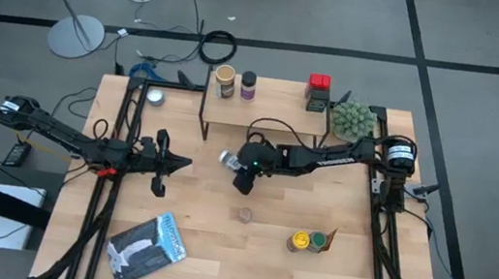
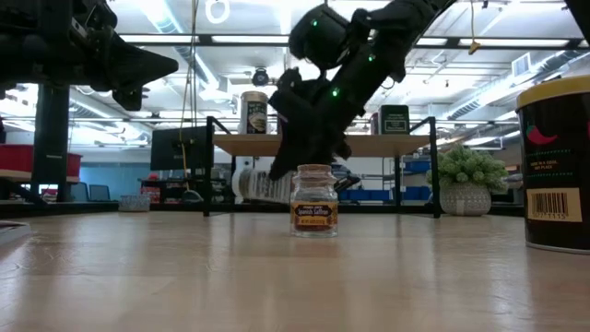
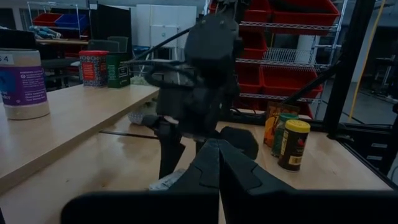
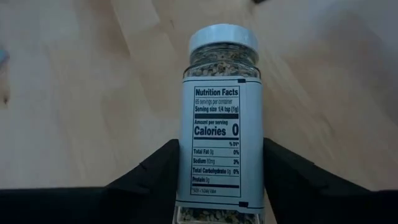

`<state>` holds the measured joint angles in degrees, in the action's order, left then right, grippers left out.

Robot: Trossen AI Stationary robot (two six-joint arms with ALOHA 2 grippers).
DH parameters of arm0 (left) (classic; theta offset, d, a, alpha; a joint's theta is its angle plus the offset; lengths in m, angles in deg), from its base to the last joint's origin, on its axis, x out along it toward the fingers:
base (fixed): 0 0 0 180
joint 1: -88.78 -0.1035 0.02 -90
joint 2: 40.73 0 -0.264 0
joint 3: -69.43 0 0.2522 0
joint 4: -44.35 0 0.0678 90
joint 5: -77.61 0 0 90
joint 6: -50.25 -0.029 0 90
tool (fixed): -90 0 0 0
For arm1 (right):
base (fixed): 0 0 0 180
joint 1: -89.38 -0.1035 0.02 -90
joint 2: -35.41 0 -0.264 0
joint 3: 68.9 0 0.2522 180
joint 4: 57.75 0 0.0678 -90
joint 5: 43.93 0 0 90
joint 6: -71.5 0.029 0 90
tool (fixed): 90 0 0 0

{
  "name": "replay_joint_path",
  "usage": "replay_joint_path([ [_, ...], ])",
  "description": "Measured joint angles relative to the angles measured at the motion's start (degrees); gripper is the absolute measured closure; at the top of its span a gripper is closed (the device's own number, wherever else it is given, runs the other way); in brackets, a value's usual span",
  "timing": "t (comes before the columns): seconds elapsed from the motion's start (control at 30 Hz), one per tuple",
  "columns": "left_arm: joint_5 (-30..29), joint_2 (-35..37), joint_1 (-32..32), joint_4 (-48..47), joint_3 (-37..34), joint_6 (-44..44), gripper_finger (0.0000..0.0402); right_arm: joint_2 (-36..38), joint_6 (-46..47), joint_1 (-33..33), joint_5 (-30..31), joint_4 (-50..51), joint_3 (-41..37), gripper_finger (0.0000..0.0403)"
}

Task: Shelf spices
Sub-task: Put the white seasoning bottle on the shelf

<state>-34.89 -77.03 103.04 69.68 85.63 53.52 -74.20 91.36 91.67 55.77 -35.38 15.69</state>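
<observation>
Four spices are on the shelf [image 1: 262, 117] top: a tan-lidded jar [image 1: 225, 81], a small dark-lidded jar [image 1: 248, 85], and a red tin [image 1: 318, 91] and a green tin near the fuzzy green plant [image 1: 352, 119]. Right gripper [image 1: 233, 162] sits mid-table just in front of the shelf, fingers [image 4: 155, 171] clamped on both sides of a white-lidded seasoning jar [image 4: 219, 124], nutrition label facing the wrist camera. Low view shows that jar held tilted above the tabletop. Left gripper [image 1: 183, 161] hovers over the table's left side, fingers pressed together, holding nothing. One small cork-topped jar [image 2: 313, 200] stands upright on the table, centre. Yellow-lidded jar [image 1: 299, 240] and green-lidded jar [image 1: 317, 240] touch each other, front right. Silver-blue pouch [image 1: 148, 248] lies front left.
</observation>
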Motion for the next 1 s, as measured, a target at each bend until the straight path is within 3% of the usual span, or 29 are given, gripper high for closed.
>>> replay_joint_path([
  [0.3, 0.0, 0.0, 0.0, 0.0, 0.0, 0.0, 0.0400, 5.4, -3.3, -5.0, 6.4, 0.0, -0.4, 0.0210],
  [0.63, 0.0, 0.0, 0.0, 0.1, 0.0, 0.0, 0.0400, 15.9, -0.7, -10.5, 21.1, -4.5, -10.0, 0.0208],
  [0.83, 0.0, 0.0, 0.0, 0.2, 0.0, 0.0, 0.0400, 23.8, -3.2, -12.5, 28.2, -16.7, -19.0, 0.0207],
  [1.0, 0.0, 0.0, 0.0, 0.4, 0.0, 0.0, 0.0400, 25.9, -9.6, -11.7, 34.1, -37.3, -28.0, 0.0206],
])
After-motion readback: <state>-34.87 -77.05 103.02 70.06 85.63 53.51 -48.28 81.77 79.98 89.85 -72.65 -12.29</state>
